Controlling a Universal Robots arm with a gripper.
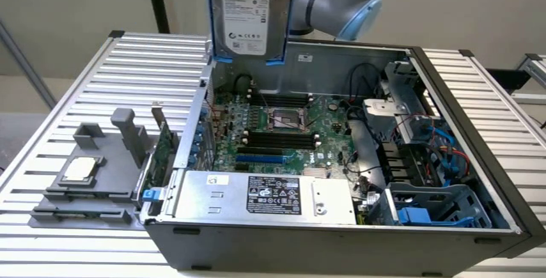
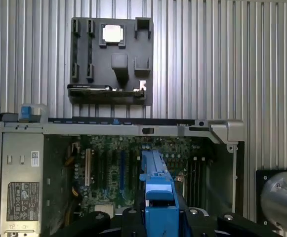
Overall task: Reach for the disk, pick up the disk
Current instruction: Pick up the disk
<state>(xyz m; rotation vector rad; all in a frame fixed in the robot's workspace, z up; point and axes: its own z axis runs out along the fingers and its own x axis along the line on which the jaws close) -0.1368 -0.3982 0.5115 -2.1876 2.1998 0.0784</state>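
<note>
While lifted above case [image 1: 477,227], disk [image 1: 247,13], pincer [image 2: 160,217] clamped

Ribbed metal table [image 1: 102,67]: open computer case [image 1: 341,233], grey fixture tray [image 1: 94,182] beside it.

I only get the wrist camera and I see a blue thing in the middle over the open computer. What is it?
Observer: It's the blue rail of the disk, seen edge-on. From the exterior view it is a silver drive with a white label, standing upright.
Operator: Is it still sitting in the computer?
Observer: No, it hangs in the air above the back wall of the computer case, touching nothing below it.
Operator: Who's holding it up?
Observer: The gripper grips it by the blue rails, and the robot arm reaches in from behind the case.
Operator: What's that silver box I see at the side?
Observer: It's a box with a black label, lying at the near edge of the case.
</note>
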